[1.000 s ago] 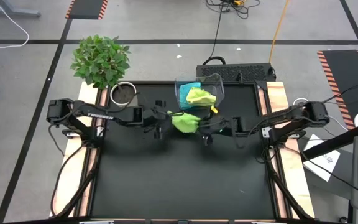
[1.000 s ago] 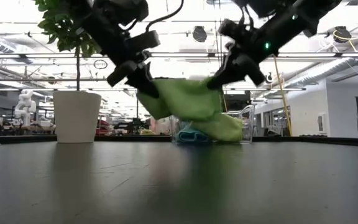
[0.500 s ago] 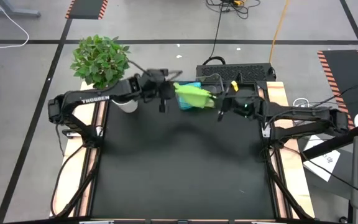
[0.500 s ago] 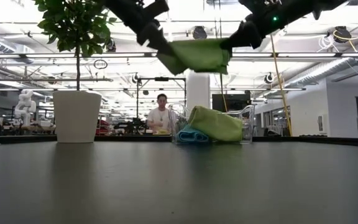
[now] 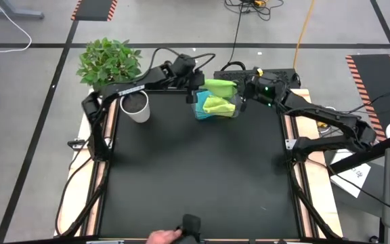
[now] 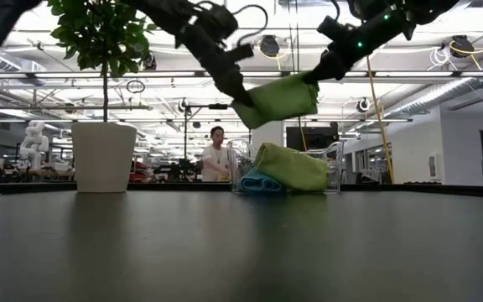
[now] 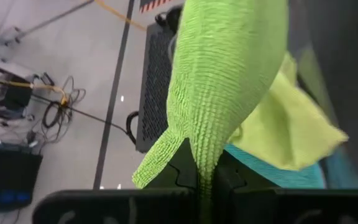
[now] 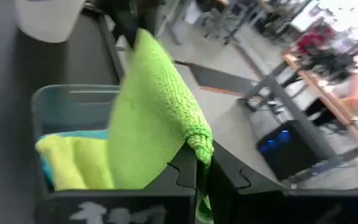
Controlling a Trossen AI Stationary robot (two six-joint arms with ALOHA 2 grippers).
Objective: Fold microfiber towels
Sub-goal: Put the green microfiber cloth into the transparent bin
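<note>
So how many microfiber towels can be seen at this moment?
3. One lime-green towel hangs in the air above the clear plastic bin, held between both grippers. A second lime-green towel and a turquoise-blue towel lie in the bin. More could be hidden underneath.

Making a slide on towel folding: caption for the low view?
Both grippers hold a lime-green towel stretched above the clear bin.

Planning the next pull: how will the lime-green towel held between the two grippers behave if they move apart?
Probably floppy: the held towel sags between the left gripper and right gripper. Likely light, since two small pinches carry it. Its fuzzy weave should resist slipping.
</note>
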